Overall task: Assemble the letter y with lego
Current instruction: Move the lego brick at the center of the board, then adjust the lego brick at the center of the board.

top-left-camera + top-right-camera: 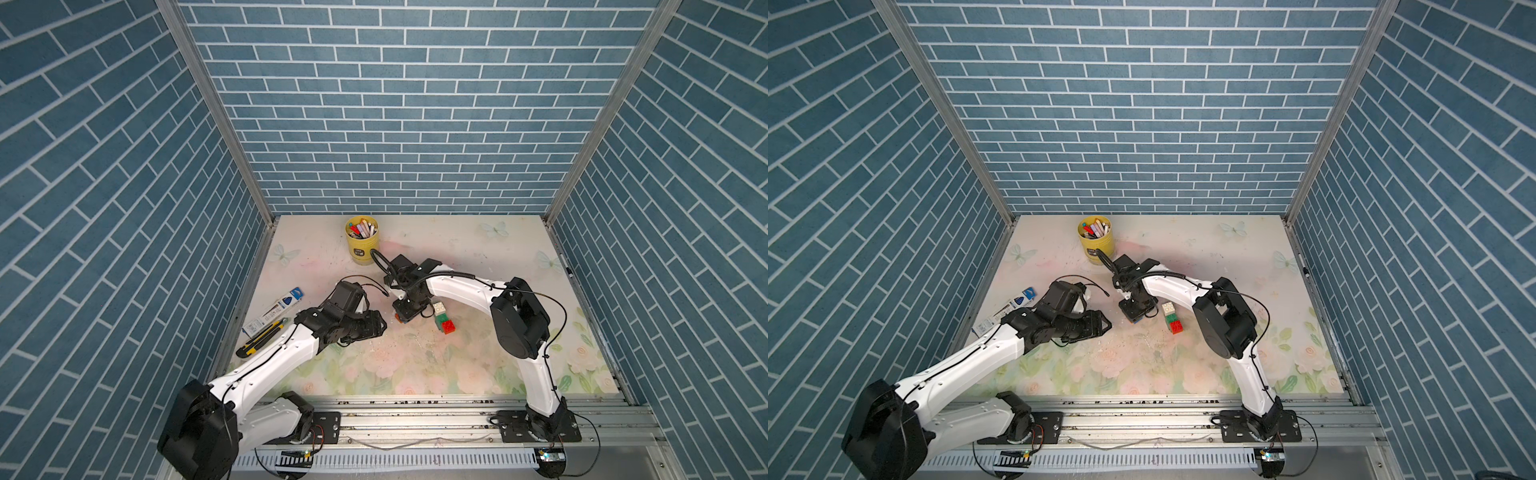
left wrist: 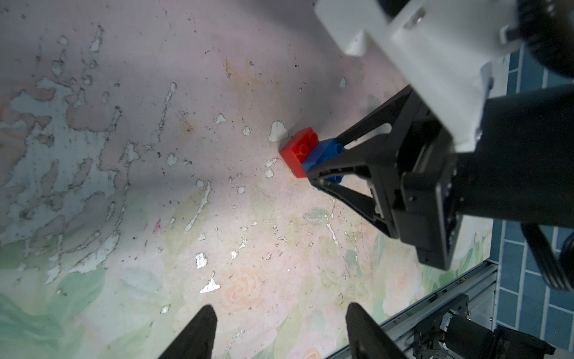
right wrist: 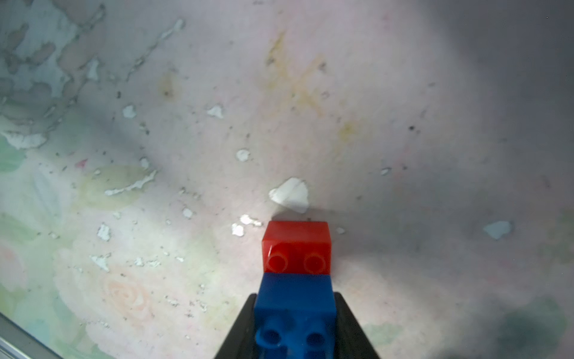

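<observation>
Worn floral tabletop, blue-tiled walls around. Reaching in from the near rail: the right arm, bent far over toward the middle, and the left arm, short of it.

Near the middle, a part-built letter y: white brick farthest from the rail, green brick touching it, red brick nearest. Long axis running far to near, near end leaning a little to the robot's right. Resting on the table, touched by neither gripper.

Just beside that row, on its left: the right gripper, pointed down, low over the table. Clenched on a blue brick, a black finger on each flank, plain in the right wrist view. Joined to the blue brick on the end away from the wrist, a second red brick, sticking out past the fingertips and pointing away from the green brick, toward the left arm. Possibly a further blue piece under the lower finger in the left wrist view; too hidden to call.

Left gripper spread apart, holding nothing, hovering apart on the red end's side of the held pair.

Judged from this: tail in hand, body to the right gripper's right, right arm nearer by far. Needed next: carry the pair sideways to the green brick, blue end leading, turned onto the diagonal.
</observation>
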Tool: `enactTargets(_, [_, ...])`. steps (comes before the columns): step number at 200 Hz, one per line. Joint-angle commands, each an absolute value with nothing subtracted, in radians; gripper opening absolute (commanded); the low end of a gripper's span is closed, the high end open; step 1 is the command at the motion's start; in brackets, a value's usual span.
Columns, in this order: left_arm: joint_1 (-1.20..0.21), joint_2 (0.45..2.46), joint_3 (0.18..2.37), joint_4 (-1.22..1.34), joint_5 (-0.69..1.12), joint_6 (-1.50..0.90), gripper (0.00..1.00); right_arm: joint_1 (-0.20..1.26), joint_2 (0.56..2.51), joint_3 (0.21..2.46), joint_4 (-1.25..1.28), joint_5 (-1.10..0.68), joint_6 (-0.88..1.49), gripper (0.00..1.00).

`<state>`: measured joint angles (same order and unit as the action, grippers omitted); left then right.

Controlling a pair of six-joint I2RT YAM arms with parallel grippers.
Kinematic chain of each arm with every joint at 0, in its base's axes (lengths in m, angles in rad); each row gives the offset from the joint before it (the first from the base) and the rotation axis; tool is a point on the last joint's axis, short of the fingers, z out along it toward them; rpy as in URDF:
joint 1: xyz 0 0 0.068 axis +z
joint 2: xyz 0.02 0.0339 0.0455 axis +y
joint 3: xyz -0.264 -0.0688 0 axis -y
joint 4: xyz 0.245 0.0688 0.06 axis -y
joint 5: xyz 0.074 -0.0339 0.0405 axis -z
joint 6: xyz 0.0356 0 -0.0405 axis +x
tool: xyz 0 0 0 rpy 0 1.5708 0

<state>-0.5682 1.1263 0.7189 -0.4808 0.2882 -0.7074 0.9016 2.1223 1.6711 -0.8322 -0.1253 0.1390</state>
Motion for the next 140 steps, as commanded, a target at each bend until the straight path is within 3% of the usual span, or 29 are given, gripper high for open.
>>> enactTargets(1, [-0.569,1.102,0.701,-0.526,0.259,-0.7,0.69,0.918,2.113,1.702,-0.897,-0.122,0.053,0.35])
enactTargets(40, [-0.568,1.081,0.675,-0.54,0.25,-0.703,0.69,0.935,2.133,1.71,-0.917,-0.103,0.035,0.38])
enactTargets(81, [-0.568,1.088,0.677,-0.533,0.249,-0.703,0.69,0.937,2.107,1.71,-0.898,-0.095,0.051,0.54])
enactTargets(140, [-0.567,1.123,0.675,-0.461,0.255,-0.701,0.69,0.921,1.958,1.612,-0.84,-0.036,0.138,0.55])
